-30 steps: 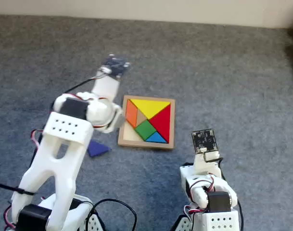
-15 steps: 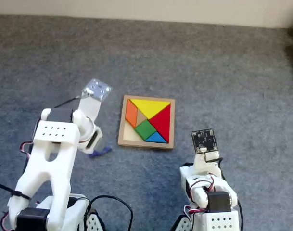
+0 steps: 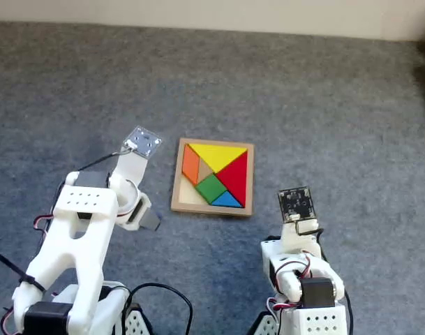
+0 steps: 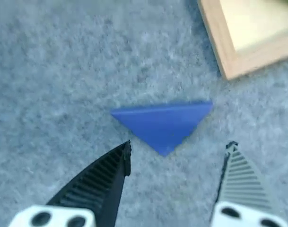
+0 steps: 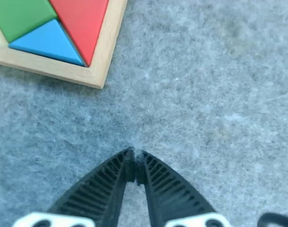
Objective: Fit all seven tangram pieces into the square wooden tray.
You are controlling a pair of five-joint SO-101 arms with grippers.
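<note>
Bare grey carpet (image 4: 63, 71) lies on all sides of the dark blue triangular piece (image 4: 162, 124), and the left gripper (image 4: 179, 146) has its fingers spread wide, one on each side of the triangle's nearest tip. The raised corner of the square wooden tray (image 4: 229, 61) stands near one end of the triangle, not touching it. Inside the tray, a pale bare patch of floor (image 3: 186, 198) lies in the corner beside the orange piece (image 3: 190, 166) and the green square piece (image 3: 211, 187), walled by the rim.
</note>
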